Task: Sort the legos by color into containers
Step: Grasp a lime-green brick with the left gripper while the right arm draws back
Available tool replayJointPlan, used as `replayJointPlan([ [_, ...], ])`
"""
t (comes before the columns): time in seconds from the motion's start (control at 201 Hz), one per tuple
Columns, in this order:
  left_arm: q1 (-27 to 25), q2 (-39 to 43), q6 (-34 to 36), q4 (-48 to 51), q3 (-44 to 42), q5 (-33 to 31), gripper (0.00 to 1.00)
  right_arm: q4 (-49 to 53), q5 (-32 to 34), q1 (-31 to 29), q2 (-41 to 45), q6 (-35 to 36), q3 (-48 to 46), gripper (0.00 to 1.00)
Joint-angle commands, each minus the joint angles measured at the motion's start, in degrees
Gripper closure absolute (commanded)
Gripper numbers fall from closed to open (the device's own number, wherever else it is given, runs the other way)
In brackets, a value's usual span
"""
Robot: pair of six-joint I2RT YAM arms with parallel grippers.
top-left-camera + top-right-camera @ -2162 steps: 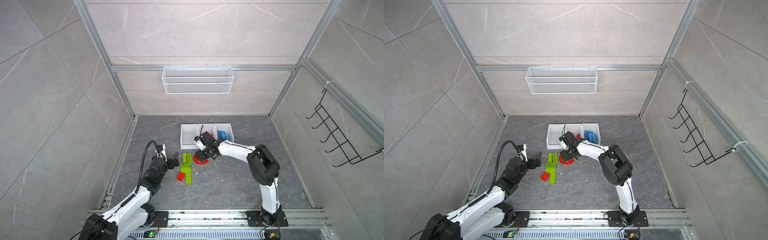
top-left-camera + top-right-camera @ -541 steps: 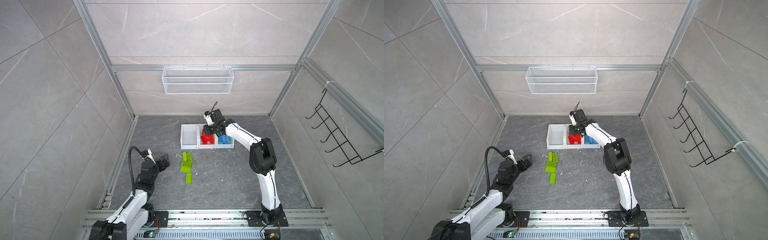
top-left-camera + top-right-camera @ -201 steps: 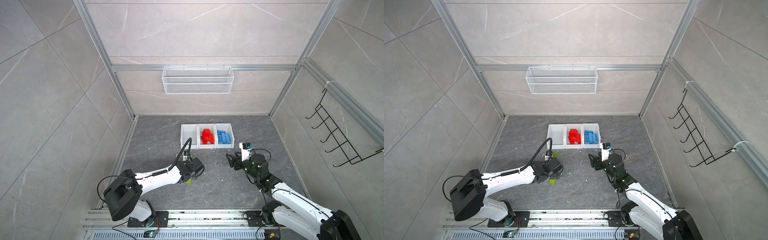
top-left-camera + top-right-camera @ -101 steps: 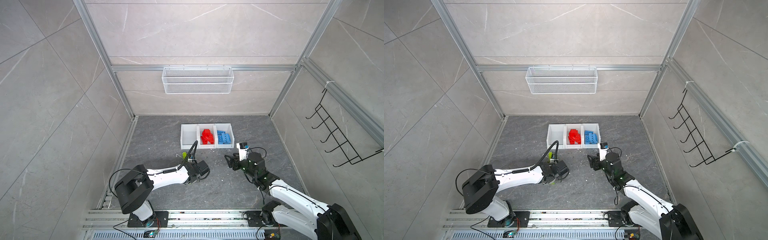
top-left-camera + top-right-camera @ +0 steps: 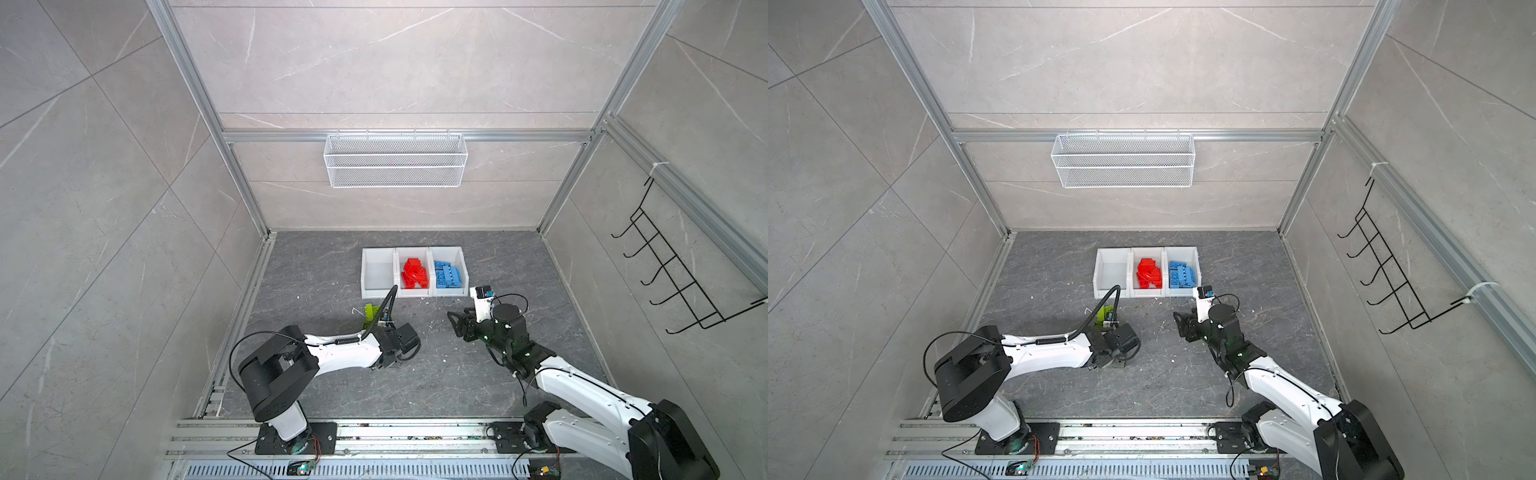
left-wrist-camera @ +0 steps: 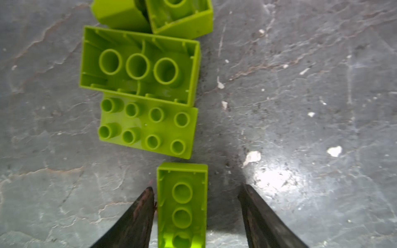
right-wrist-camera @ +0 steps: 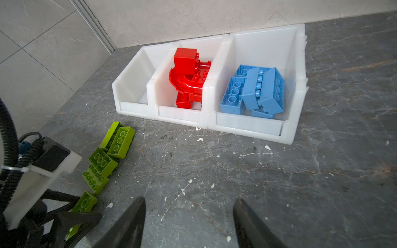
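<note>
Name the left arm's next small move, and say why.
Probably close the left claw on the small green brick: it lies underside-up between the fingers, one finger right beside it, the other still apart. The empty end bin awaits green.

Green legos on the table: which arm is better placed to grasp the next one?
Left. The left gripper has open jaws on both sides of a green lego. The right gripper is empty and stands apart from it.
</note>
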State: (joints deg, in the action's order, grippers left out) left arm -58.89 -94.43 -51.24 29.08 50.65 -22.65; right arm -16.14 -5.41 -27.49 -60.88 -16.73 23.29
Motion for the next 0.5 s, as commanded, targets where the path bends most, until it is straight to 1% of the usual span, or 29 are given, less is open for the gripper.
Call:
replayJointPlan([
  [0.0,-0.06,-0.46,0.00,-0.85,-1.61,1.60,0.37,0.50,-0.81,-0.46,-0.46,1.15,1.99,0.34],
  [0.189,-0.07,0.04,-0.98,-0.35,-2.05,2.29,0.49,0.50,-1.27,-0.60,-0.20,1.24,2.05,0.34],
  [0.279,0.01,0.12,-2.45,-1.05,-3.31,2.68,0.52,-0.16,-1.28,-0.61,-0.59,1.28,1.81,0.33],
  [0.378,-0.05,0.47,-2.09,-1.03,-3.25,2.32,0.57,-0.21,-1.60,-0.64,-1.70,1.58,2.17,0.33],
  [0.498,-0.07,1.72,-0.84,0.53,-2.19,1.60,0.66,-0.26,-2.49,-0.71,-2.22,1.55,2.32,0.34],
])
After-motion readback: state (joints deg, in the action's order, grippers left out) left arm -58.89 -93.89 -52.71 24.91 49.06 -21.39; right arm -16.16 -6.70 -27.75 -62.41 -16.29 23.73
